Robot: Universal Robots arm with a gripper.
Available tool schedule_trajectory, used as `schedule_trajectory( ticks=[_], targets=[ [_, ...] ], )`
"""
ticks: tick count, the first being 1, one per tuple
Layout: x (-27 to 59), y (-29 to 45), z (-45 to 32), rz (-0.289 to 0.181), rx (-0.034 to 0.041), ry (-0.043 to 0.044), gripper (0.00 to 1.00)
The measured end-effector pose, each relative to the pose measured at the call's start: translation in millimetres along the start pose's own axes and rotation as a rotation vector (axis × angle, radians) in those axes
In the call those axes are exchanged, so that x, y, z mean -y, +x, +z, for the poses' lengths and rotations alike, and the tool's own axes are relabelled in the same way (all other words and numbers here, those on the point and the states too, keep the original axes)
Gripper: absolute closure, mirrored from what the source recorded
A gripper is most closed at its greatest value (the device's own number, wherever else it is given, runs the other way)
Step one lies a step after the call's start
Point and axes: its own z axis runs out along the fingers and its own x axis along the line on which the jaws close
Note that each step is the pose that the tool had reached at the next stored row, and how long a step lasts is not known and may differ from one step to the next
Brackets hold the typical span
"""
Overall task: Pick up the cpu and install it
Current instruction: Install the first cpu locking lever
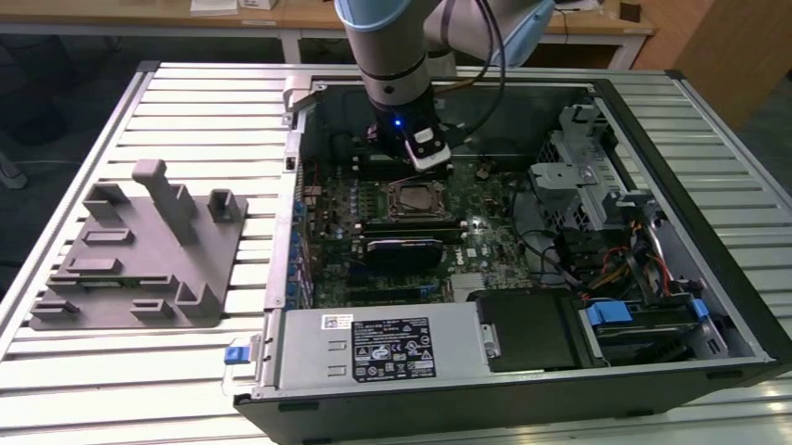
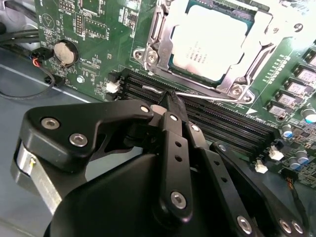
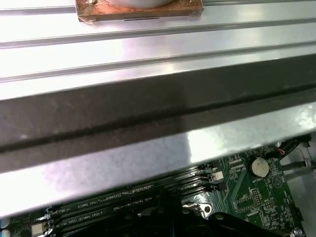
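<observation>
The cpu [image 2: 210, 42] lies flat in the motherboard socket [image 1: 415, 199], silvery top up, with the metal load frame [image 2: 153, 37] around it. My gripper [image 1: 427, 158] hangs inside the open computer case, just behind the socket. In the second wrist view its black fingers [image 2: 173, 116] are shut together with nothing between them. Their tips sit at the end of the thin wire socket lever [image 2: 207, 97]; I cannot tell whether they touch it.
A grey plastic fixture tray [image 1: 136, 260] lies on the slatted table at the exterior view's left. Inside the case are memory slots [image 2: 222, 123], a coin battery [image 2: 65, 52], a power supply [image 1: 371, 348] and a drive cage [image 1: 594, 185]. The case wall [image 3: 148, 113] is close by.
</observation>
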Motion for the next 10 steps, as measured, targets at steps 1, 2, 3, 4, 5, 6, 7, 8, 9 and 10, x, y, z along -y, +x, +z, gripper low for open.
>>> schedule_trajectory(
  ticks=[1,2,3,4,5,6,7,8,9,10],
  targets=[
    [0.0,0.0,0.3,0.0,0.0002,0.0006,0.89],
    [0.1,0.1,0.6,-0.001,0.0004,0.002,0.89],
    [0.2,0.2,0.9,-0.001,0.0008,0.0038,0.89],
    [0.2,0.2,1.2,-0.002,0.0012,0.006,0.89],
    [0.3,0.3,1.5,-0.002,0.0017,0.0084,0.89],
    [0.4,0.4,1.8,-0.003,0.0024,0.0113,0.89],
    [0.5,0.5,2.2,-0.004,0.0032,0.0149,0.89],
    [0.6,0.5,2.5,-0.005,0.004,0.0188,0.89],
    [0.6,0.5,2.6,-0.005,0.0043,0.0199,0.89],
    [0.6,0.5,2.6,-0.005,0.0043,0.0202,0.89]
  ],
)
